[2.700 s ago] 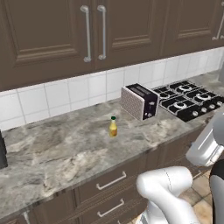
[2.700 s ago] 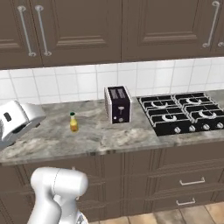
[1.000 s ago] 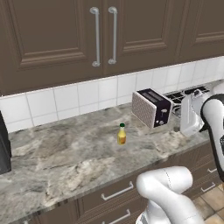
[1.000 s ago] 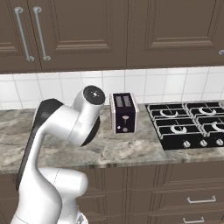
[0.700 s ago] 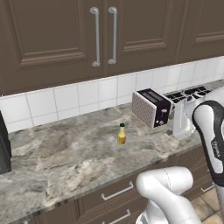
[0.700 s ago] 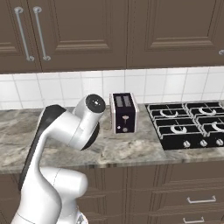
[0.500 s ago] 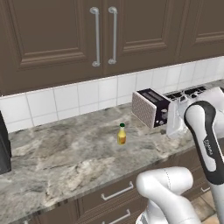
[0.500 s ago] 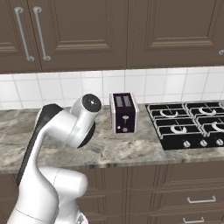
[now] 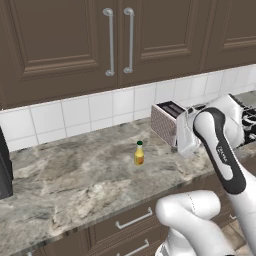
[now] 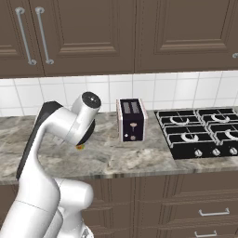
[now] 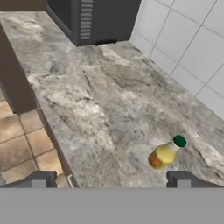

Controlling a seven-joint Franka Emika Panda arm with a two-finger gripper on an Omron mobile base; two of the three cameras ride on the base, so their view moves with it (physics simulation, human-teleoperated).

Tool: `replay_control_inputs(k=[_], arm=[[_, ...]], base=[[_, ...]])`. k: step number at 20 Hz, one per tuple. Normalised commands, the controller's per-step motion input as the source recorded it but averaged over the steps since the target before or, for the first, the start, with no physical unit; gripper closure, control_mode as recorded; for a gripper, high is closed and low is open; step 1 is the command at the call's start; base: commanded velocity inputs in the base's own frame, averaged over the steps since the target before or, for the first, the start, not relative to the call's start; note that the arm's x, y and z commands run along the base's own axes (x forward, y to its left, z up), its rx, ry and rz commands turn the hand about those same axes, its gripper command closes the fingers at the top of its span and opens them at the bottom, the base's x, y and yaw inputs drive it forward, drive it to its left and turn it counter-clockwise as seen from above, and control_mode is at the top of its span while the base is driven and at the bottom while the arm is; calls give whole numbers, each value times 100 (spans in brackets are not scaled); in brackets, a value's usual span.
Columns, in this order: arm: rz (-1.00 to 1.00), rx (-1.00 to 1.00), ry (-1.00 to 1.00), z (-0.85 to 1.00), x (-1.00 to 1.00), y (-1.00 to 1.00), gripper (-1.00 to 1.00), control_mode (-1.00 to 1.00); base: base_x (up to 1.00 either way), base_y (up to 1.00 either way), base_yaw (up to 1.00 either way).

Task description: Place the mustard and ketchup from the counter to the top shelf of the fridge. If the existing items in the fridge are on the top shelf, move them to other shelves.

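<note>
**Inspector:** On the marbled grey counter [image 9: 75,175], what stands in relation to the task?

**Assistant:** One small yellow mustard bottle [image 9: 139,153] with a dark green cap, upright, out in the open part of the worktop, roughly midway between the front edge and the white tiled backsplash [image 9: 95,112]. In the right base view most of it is hidden behind the arm's wrist; a sliver of yellow and orange shows at the counter surface [image 10: 80,147].

**Inspector:** What sits near it?

**Assistant:** A toaster [image 9: 167,121] with a dark slotted top, to the bottle's right in the left base view, apart from it. Beyond the toaster lies a black gas hob [image 10: 200,130]. A dark appliance [image 9: 5,167] stands at the far left edge of the counter; I cannot tell its kind. Brown wall cabinets [image 9: 120,35] with long bar handles hang above.

**Inspector:** State of the gripper?

**Assistant:** In the hand view the gripper [image 11: 111,180] has its two dark tips spread wide with nothing between them. The bottle [image 11: 165,152] appears just above the right-hand tip, not touching either finger.

**Inspector:** Where is the arm itself?

**Assistant:** Its wrist section is in front of the toaster in the left base view, above the counter's front portion.
</note>
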Motion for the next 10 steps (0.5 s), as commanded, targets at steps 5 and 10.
replay_control_inputs(k=[5,10], arm=[[12,-1,4,-26,30,0,-100,-100],[8,0,2,-11,5,0,-100,-100]], base=[[0,0,0],[0,0,0]])
